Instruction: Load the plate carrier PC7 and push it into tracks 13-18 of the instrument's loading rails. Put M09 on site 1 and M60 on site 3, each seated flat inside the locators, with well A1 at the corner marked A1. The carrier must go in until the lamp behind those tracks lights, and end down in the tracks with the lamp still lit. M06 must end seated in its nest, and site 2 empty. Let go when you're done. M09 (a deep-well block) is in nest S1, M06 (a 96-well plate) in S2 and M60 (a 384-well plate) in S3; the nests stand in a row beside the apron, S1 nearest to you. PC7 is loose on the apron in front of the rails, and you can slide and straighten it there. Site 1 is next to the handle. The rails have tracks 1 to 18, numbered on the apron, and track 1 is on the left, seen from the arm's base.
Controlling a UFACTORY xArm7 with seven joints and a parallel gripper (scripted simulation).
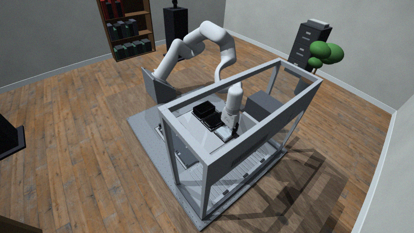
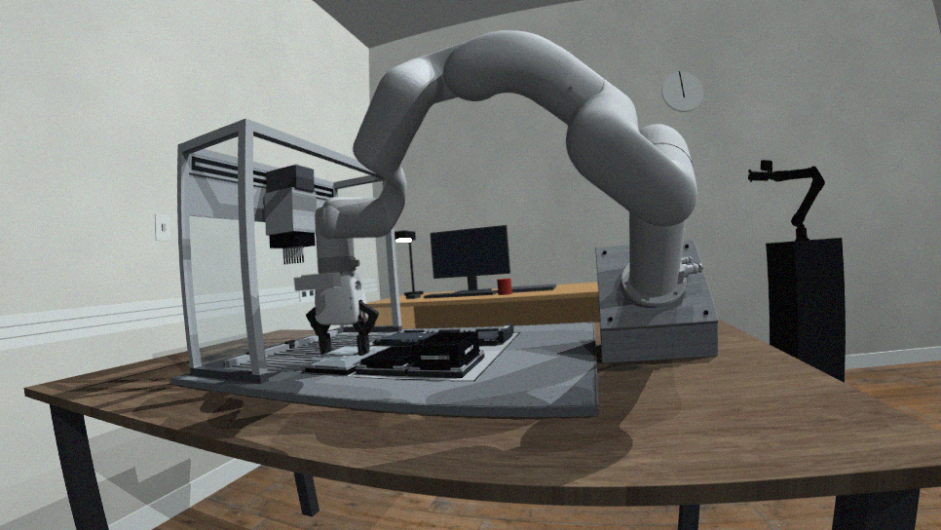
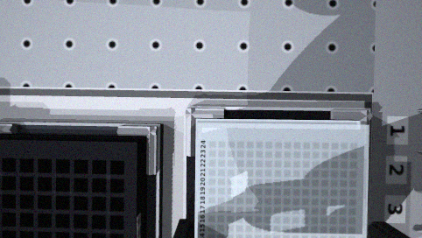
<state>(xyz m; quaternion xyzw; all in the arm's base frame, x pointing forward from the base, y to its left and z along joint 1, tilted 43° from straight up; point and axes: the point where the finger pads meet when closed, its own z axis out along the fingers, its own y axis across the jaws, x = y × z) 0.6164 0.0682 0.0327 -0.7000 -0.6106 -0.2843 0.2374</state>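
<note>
M60 [image 3: 280,175], a pale 384-well plate, sits in nest S3, the far nest of the row [image 1: 224,133]. My gripper [image 2: 342,343] is open and hangs straight over it, one finger to each side of the plate, the tips close above it. M06 [image 3: 70,188] [image 1: 212,120], a black 96-well plate, sits in the middle nest. M09 [image 1: 203,109], a tall black deep-well block, sits in the nearest nest. The carrier PC7 [image 1: 185,156] lies on the apron on my side of the instrument frame, partly hidden by a frame post.
The grey instrument frame [image 1: 240,115] surrounds the deck, and my arm reaches in under its top bar. A pipetting head [image 2: 289,210] hangs inside, to the left of my wrist. Track numbers 1 to 3 [image 3: 396,168] are printed beside M60. The rails [image 1: 240,170] run beyond the apron.
</note>
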